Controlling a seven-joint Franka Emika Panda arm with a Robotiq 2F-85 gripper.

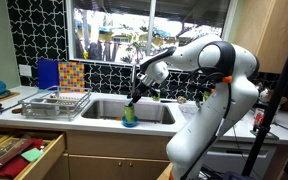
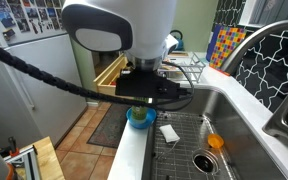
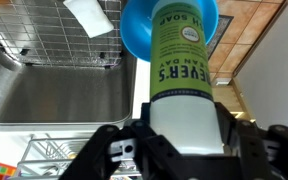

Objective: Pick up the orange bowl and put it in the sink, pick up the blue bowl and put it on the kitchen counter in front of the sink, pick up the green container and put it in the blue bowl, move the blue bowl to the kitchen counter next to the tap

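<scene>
Daylight floods through the window (image 1: 134,25); the wrist view is sharp.

Home kitchen, steel sink (image 1: 104,108), tap (image 2: 246,38), tiled backsplash (image 1: 34,30), dish rack (image 1: 56,100)

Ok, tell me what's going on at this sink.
The gripper is shut on the green bottle, holding it right at the blue bowl, which sits on the counter in front of the sink. The orange bowl already lies in the sink. Whether the bottle touches the bowl is unclear.
</scene>
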